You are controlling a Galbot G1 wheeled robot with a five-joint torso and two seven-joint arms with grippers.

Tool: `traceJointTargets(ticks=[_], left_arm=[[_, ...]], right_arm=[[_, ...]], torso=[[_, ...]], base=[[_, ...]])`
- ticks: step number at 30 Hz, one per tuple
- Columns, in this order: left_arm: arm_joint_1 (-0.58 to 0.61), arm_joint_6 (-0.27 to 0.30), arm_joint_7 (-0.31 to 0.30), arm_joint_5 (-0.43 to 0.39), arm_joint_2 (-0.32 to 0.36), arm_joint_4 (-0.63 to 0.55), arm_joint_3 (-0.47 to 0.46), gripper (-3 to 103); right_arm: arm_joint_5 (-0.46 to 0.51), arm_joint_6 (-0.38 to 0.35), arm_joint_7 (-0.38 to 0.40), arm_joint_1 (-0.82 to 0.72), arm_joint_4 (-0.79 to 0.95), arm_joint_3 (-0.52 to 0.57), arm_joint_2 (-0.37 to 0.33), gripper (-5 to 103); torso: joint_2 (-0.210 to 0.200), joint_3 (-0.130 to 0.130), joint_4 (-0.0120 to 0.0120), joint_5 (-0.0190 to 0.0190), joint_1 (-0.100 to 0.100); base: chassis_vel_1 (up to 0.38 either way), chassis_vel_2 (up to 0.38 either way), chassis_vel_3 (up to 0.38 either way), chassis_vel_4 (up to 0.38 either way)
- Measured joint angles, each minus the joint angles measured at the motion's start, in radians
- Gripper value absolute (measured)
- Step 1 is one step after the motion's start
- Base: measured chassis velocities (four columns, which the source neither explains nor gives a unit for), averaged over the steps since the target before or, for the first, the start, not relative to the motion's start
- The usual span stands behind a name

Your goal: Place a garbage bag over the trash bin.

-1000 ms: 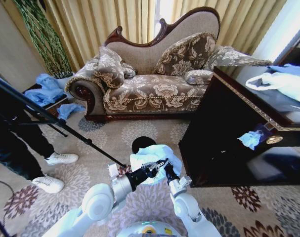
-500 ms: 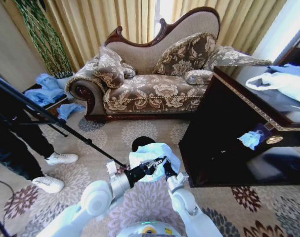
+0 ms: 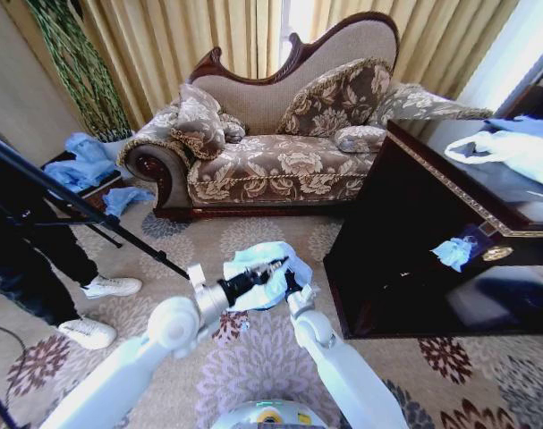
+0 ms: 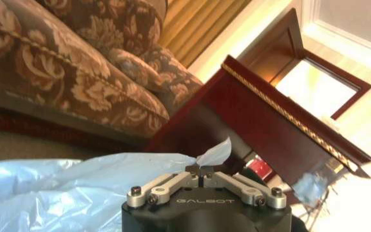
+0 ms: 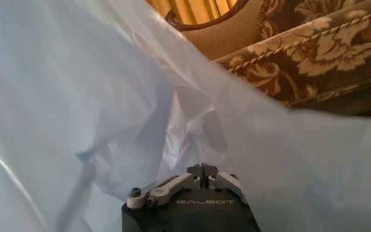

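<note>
Both arms have stretched farther forward toward the sofa than a second ago, carrying the garbage bag (image 3: 258, 264) with them; the black bin top that peeked out behind the bag then is now covered from the head camera.

Held bunched between the two arms, the garbage bag hangs above the patterned carpet (image 3: 262, 357). The left pincer (image 3: 273, 265) is closed on a thin tab of the film, its tips meeting in its wrist view. The right pincer (image 3: 290, 281) sits just beside the left one, its tips pressed together with blue plastic billowing all around and ahead of them, so it seems to be pinching the film too, though the exact contact is hard to make out.

As for progress, the bag is lifted and brought over roughly where the trash bin should stand, beneath and beyond the pincers. Opening the mouth, drawing it down over the rim and letting go all look undone.

Beyond the pincers stands the sofa (image 3: 280, 161); to their right, the dark table (image 3: 414, 232).
</note>
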Motion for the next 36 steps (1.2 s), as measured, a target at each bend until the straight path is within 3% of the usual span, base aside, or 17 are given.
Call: traceJointTargets(ticks=[10, 20, 23, 27, 31, 36], left_arm=[[-0.097, -0.002, 0.049, -0.033, 0.018, 0.104, -0.003, 0], [-0.224, -0.005, 0.064, -0.046, -0.026, 0.190, 0.040, 0], [-0.276, -0.055, 0.056, -0.046, -0.035, 0.211, 0.070, 0], [-0.305, -0.078, 0.050, -0.047, -0.055, 0.240, 0.076, 0], [-0.350, -0.136, 0.039, -0.046, -0.118, 0.332, 0.076, 0], [-0.400, -0.143, 0.047, -0.039, -0.167, 0.403, 0.090, 0]], right_arm=[[0.020, 0.000, 0.057, 0.192, -0.144, -0.064, 0.075, 0], [0.061, 0.001, 0.110, 0.307, -0.186, -0.122, 0.046, 0], [0.091, -0.003, 0.110, 0.333, -0.202, -0.133, 0.033, 0], [0.116, -0.005, 0.109, 0.360, -0.224, -0.157, 0.031, 0], [0.137, -0.001, 0.105, 0.451, -0.309, -0.195, 0.048, 0], [0.159, -0.001, 0.097, 0.508, -0.348, -0.215, 0.042, 0]], torso=[[0.000, 0.000, 0.0005, 0.0002, 0.000], [0.000, 0.000, 0.0001, 0.0002, 0.000], [0.000, 0.000, -0.0001, 0.0003, 0.000], [0.000, 0.000, 0.0000, 0.0003, 0.000], [0.000, 0.000, 0.0004, 0.0000, 0.000], [0.000, 0.000, 0.0002, 0.0000, 0.000]], base=[[0.000, 0.000, 0.000, 0.000], [0.000, 0.000, 0.000, 0.000], [0.000, 0.000, 0.000, 0.000], [0.000, 0.000, 0.000, 0.000], [0.000, 0.000, 0.000, 0.000], [0.000, 0.000, 0.000, 0.000]])
